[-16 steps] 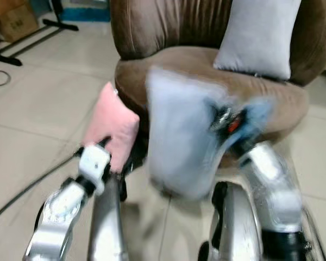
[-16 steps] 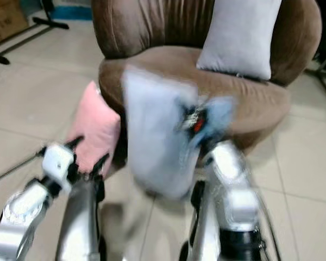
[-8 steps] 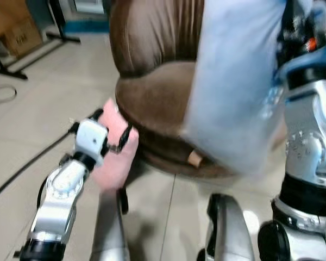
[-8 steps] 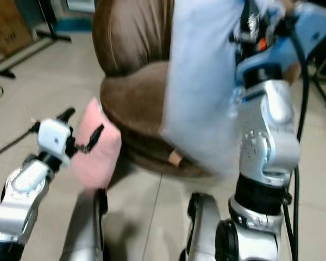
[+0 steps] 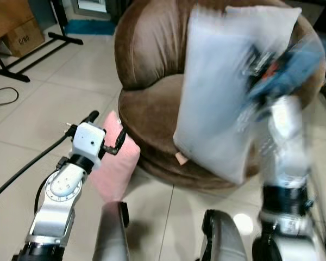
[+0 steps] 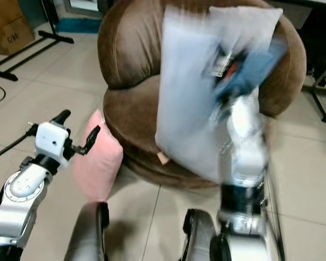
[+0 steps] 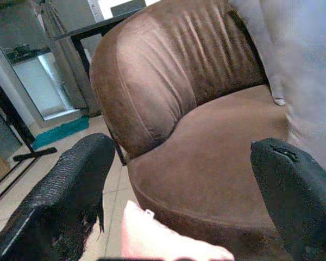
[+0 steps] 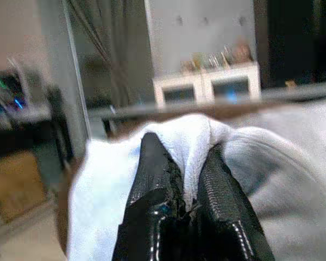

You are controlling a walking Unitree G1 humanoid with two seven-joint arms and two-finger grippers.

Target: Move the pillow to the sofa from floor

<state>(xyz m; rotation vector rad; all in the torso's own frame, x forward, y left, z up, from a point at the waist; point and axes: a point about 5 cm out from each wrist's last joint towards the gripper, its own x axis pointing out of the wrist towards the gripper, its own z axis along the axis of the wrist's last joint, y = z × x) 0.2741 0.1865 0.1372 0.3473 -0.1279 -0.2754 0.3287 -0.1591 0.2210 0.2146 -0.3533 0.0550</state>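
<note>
Tiled floor (image 5: 38, 114), brown sofa (image 5: 152, 103) ahead. My right tool (image 8: 187, 179) pinches the grey pillow's (image 5: 217, 109) edge, holding it aloft over the seat: lift done, release pending. Left tool (image 5: 106, 133) spread open beside a pink pillow (image 5: 117, 168) leaning on the sofa base.

A pale blue pillow (image 6: 193, 103) is held up in the air by the right gripper (image 6: 228, 60), blurred, over the front edge of the brown sofa (image 6: 136, 70). A second pale pillow (image 6: 250, 24) is propped against the sofa's back. A pink pillow (image 6: 98, 157) is seen on the floor (image 6: 38, 98), leaning on the sofa's base. The left gripper (image 6: 76, 130) is poised beside it, fingers spread.
</note>
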